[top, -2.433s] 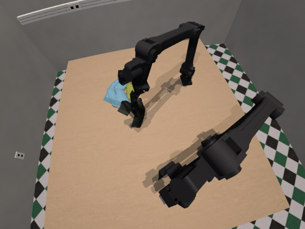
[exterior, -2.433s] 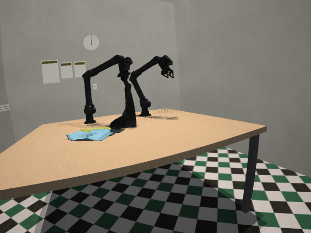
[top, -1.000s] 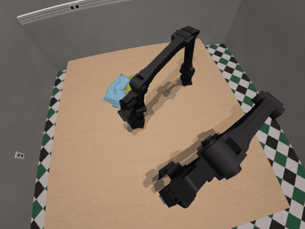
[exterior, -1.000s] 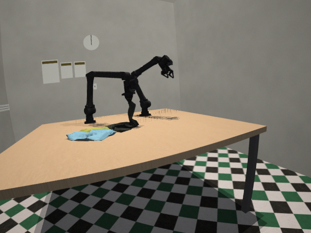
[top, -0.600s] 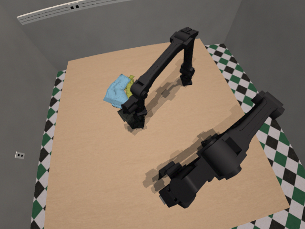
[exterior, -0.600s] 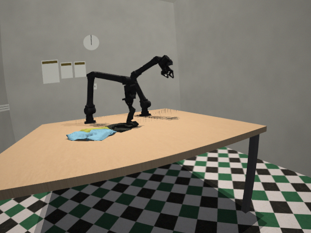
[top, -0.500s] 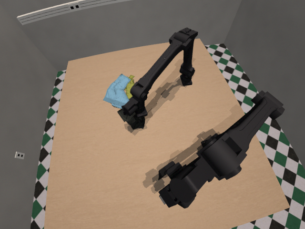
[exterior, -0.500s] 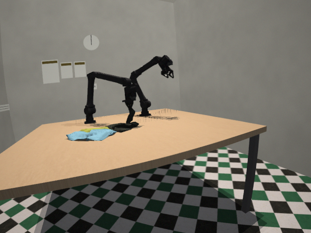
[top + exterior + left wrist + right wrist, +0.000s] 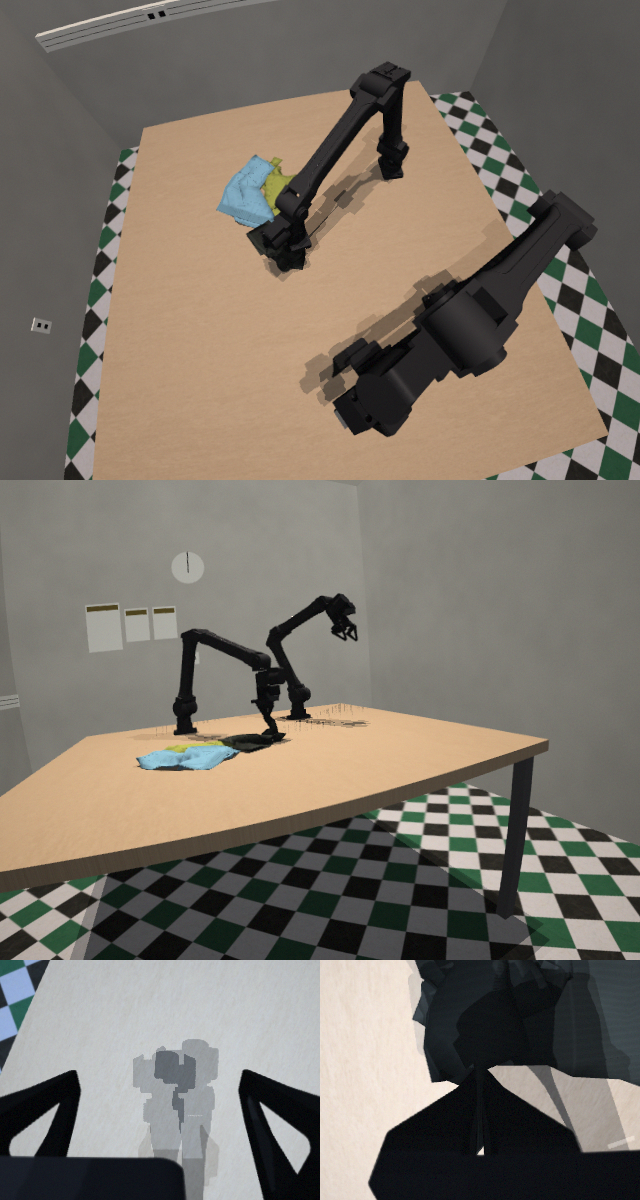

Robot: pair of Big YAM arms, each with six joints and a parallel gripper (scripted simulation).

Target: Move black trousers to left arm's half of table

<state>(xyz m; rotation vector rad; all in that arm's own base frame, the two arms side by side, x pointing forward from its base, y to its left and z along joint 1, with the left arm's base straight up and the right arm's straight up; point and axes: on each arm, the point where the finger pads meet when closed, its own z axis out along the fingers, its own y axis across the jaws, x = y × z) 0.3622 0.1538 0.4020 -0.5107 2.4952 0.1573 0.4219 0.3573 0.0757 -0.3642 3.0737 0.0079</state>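
Black cloth, the trousers, shows in the top view beside the blue garment, partly hidden under the right gripper. The yellow-green garment lies against the blue one. The left gripper is well apart from the laundry, over the table.

In the exterior view the trousers lie low and crumpled on the table, with one end close to the blue garment; whether they touch it I cannot tell. They look soft, limp and light, so they should trail and fold when pulled rather than swing as one piece.

The left wrist view shows fingers spread wide with no cloth between them.

In the right wrist view the fingers are clenched, apparently on a thin pinch of the trousers' edge. Such a small hold could slip if the cloth snags. A better place to take them would be a raised, bunched fold nearer the middle, on the side away from the blue garment, so that only black cloth comes along.
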